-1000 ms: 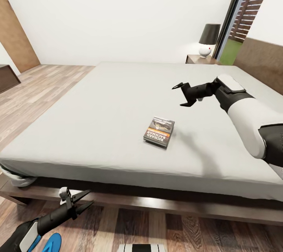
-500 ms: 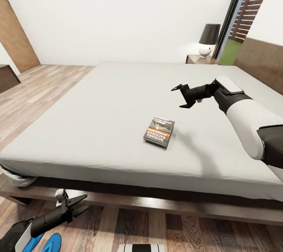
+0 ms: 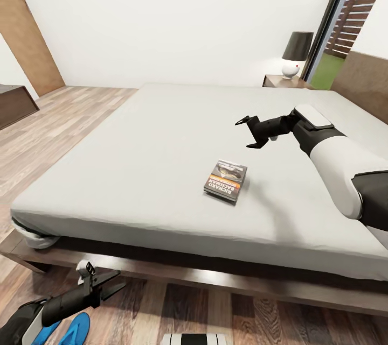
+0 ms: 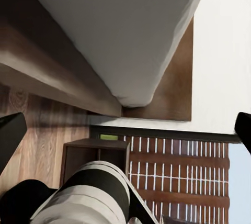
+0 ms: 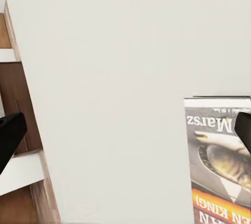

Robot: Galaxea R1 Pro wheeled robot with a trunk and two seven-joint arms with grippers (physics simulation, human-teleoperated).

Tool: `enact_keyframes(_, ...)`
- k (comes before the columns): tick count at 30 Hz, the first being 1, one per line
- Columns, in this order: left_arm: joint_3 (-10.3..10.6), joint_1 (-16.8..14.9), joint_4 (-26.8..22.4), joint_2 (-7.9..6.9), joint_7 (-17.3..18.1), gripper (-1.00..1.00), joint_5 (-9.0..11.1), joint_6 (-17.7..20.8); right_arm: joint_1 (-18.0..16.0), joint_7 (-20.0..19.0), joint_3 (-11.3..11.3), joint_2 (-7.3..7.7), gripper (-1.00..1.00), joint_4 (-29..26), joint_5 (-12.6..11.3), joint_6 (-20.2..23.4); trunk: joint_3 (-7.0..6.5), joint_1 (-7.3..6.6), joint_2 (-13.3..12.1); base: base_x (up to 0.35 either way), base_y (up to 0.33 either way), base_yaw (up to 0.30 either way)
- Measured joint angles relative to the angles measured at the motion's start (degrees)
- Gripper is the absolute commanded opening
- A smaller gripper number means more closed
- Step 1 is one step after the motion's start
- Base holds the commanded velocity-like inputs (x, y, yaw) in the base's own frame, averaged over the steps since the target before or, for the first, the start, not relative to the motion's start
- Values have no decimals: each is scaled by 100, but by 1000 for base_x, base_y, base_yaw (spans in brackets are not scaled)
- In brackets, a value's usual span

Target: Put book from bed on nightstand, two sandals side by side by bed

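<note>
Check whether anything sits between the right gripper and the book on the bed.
Nothing visible does. The right gripper hangs open above the mattress, and the book lies flat, nearer the robot than the gripper, with bare mattress between them. The right wrist view shows the book uncovered.

The head camera looks down from high up over the bed (image 3: 161, 162). The right wrist camera sits close above the mattress and sees the book (image 5: 219, 161), like the head view. The left wrist camera looks from low down along the bed's side.
</note>
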State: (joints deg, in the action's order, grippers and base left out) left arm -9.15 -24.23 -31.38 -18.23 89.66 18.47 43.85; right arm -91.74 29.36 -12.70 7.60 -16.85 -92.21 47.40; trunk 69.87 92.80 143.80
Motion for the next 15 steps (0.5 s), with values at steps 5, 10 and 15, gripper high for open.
enact_keyframes(5,1,0,1,30,12,100,-9,-5,0,1,0,-1,100,0,1,8,19,0,0,0,0,199)
enact_keyframes(10,1,0,1,50,12,100,-5,-13,0,2,0,0,100,0,2,11,39,0,0,0,0,174)
enact_keyframes(15,1,0,1,67,12,100,-8,-20,0,2,1,0,100,0,2,12,59,0,0,0,-1,143)
